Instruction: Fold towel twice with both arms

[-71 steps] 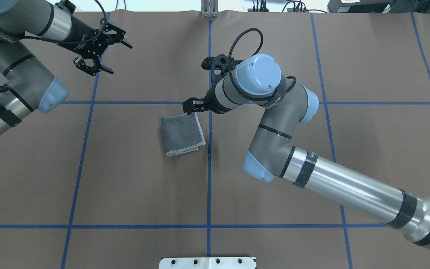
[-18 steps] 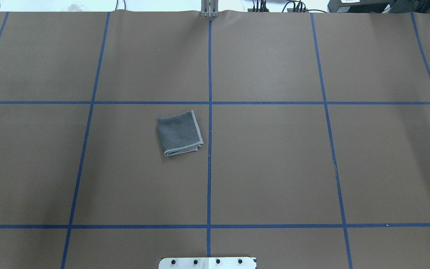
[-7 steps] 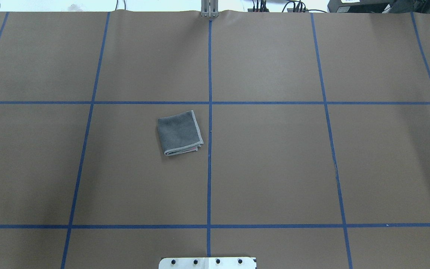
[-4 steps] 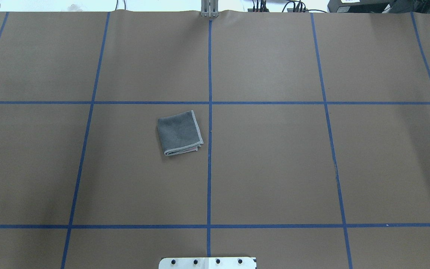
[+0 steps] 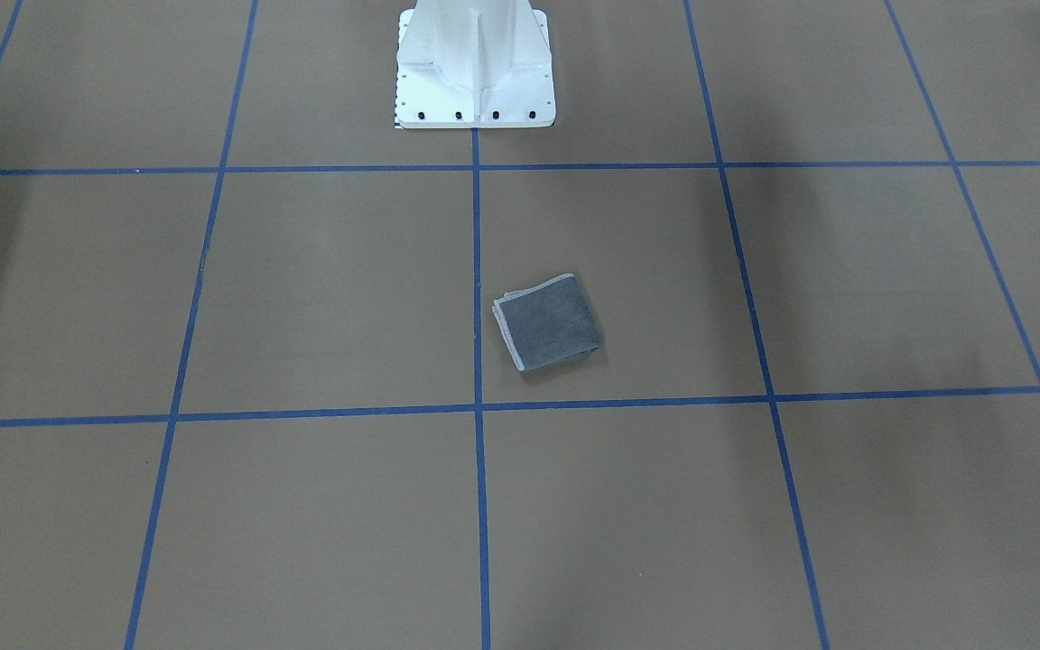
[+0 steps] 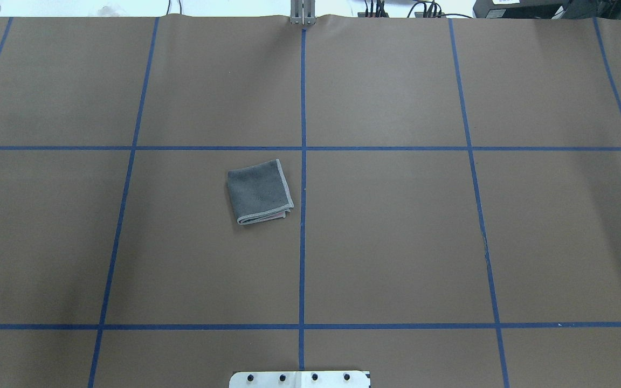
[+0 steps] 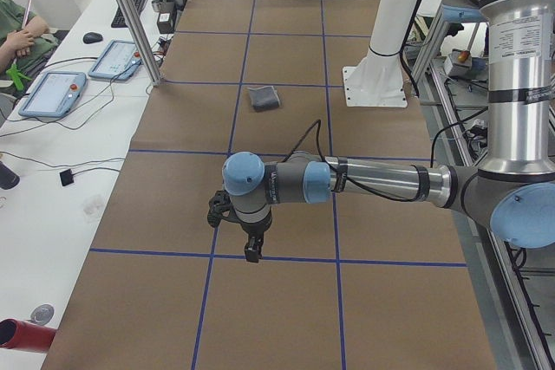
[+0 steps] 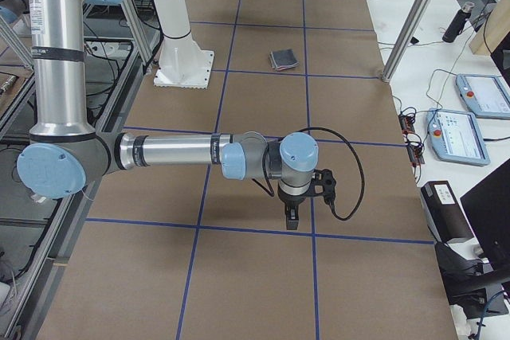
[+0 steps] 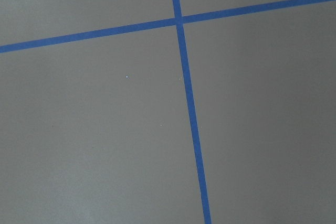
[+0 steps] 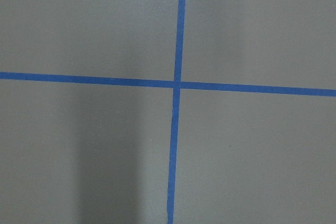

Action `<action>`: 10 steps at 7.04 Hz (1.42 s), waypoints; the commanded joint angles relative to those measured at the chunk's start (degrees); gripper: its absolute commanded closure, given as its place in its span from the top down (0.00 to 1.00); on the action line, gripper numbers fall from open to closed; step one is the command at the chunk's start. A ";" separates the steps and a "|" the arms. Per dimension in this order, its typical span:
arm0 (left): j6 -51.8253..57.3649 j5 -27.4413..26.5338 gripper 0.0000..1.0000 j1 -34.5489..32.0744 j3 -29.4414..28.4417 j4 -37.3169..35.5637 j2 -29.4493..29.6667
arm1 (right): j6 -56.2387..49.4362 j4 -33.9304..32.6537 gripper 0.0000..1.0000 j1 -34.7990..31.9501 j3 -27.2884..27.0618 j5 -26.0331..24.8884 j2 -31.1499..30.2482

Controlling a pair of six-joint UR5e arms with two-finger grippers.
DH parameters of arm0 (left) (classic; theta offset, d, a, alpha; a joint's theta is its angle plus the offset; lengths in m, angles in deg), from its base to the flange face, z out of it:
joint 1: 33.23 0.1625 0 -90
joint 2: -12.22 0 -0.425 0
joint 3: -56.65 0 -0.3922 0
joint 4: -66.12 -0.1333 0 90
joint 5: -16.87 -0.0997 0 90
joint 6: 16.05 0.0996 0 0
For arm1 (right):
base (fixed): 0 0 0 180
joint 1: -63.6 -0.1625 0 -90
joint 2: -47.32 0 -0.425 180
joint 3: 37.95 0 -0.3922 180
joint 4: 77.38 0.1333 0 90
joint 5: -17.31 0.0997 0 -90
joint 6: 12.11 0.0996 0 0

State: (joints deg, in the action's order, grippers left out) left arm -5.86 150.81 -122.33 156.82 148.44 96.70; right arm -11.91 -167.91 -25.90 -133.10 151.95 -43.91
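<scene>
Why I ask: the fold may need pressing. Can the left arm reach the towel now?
Probably yes: only table shows between the towel and the left gripper, hanging off to one side.

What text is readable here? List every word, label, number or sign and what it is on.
None can be read.
The towel: no label shows.
The tablet screens on the side bench: too small to read.
The blue tape lines: plain, no numbers.

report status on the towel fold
Left gripper and right gripper far from the towel, open or shut unclear. Towel folded into a small square, grey face up. Nothing on it.
</scene>
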 commanded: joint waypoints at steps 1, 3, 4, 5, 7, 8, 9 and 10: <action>0.00 0.00 1.00 0.08 -0.32 0.03 0.34 | -0.03 0.00 1.00 -0.06 0.06 0.18 0.00; 0.00 0.00 1.00 0.08 -1.10 0.03 0.69 | -0.03 0.00 1.00 -0.06 0.15 0.18 0.00; 0.00 0.00 1.00 0.08 -1.46 0.03 1.13 | -0.03 0.00 1.00 0.02 0.15 0.18 0.00; 0.00 0.00 1.00 0.08 -1.46 0.03 1.22 | -0.03 0.00 1.00 0.02 0.15 0.18 0.00; 0.00 0.00 1.00 0.08 -1.55 -0.06 1.66 | -0.03 0.00 1.00 0.02 0.15 0.18 0.00; 0.00 0.00 1.00 0.08 -1.55 -0.06 1.66 | -0.03 0.00 1.00 0.02 0.06 0.27 0.00; -0.09 0.00 1.00 0.08 -1.55 -0.06 1.66 | -0.03 0.00 1.00 -0.06 -0.20 0.36 0.00; 0.00 0.00 1.00 0.08 -1.55 -0.06 1.66 | -0.03 0.00 1.00 0.02 -0.29 0.45 0.00</action>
